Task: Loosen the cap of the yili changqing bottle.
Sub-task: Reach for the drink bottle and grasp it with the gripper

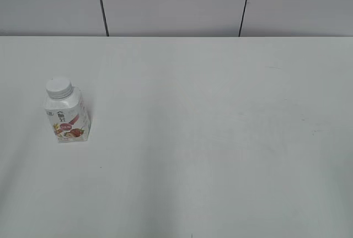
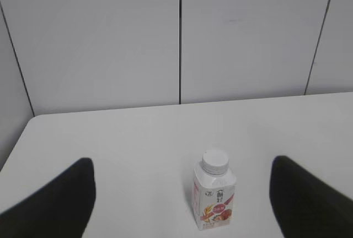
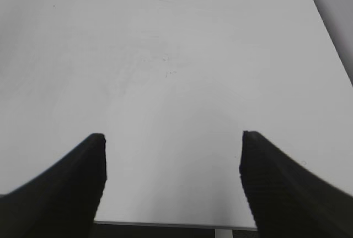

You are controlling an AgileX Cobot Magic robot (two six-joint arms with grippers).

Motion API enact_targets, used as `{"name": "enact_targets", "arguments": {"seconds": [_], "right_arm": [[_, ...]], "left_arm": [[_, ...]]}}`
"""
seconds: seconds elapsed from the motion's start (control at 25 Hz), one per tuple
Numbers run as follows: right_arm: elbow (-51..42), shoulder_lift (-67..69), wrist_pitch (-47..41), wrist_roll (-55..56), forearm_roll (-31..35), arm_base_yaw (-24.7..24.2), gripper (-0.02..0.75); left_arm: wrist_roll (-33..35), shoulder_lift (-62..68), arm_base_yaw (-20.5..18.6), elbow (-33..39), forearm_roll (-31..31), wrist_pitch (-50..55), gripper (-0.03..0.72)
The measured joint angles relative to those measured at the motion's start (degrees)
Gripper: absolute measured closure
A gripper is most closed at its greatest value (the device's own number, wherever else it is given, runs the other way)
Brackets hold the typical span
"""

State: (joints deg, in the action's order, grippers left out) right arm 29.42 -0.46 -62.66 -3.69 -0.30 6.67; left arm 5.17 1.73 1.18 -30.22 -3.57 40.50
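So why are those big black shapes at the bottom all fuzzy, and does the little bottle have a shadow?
In the left wrist view the left gripper has dark fingers too close to the lens, so they blur, while the bottle looks sharp. The right wrist view shows the right gripper blurred likewise over the table. In the exterior view the light is soft and even; the bottle casts only a faint shadow.

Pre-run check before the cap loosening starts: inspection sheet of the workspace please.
Surface: white table, bare apart from the bottle; faint scuffs.
Job's things: yili changqing bottle upright at the left side of the exterior view, cap on the neck.
Clutter: nothing seen.
End effectors: left end effector open, in front of the bottle, not touching; right end effector open over bare table, holding nothing.
Cables: nothing seen.
Surroundings: grey wall panels with dark seams behind the table.
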Motion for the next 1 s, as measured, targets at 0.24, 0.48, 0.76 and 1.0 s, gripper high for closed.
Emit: {"name": "enact_targets", "arguments": {"seconds": [0.24, 0.48, 0.76, 1.0], "right_arm": [[0.0, 0.0, 0.0, 0.0, 0.3, 0.0, 0.146], [0.0, 0.0, 0.0, 0.0, 0.3, 0.0, 0.146], [0.0, 0.0, 0.0, 0.0, 0.0, 0.0, 0.146], [0.0, 0.0, 0.0, 0.0, 0.0, 0.0, 0.146]], "left_arm": [[0.0, 5.5, 0.0, 2.0, 0.0, -3.1, 0.106], [0.0, 9.1, 0.0, 2.0, -0.2, -7.5, 0.127], [0.0, 16.5, 0.0, 5.0, -1.6, -27.4, 0.162], [0.0, 20.5, 0.0, 13.0, -2.4, -41.2, 0.165]]}}
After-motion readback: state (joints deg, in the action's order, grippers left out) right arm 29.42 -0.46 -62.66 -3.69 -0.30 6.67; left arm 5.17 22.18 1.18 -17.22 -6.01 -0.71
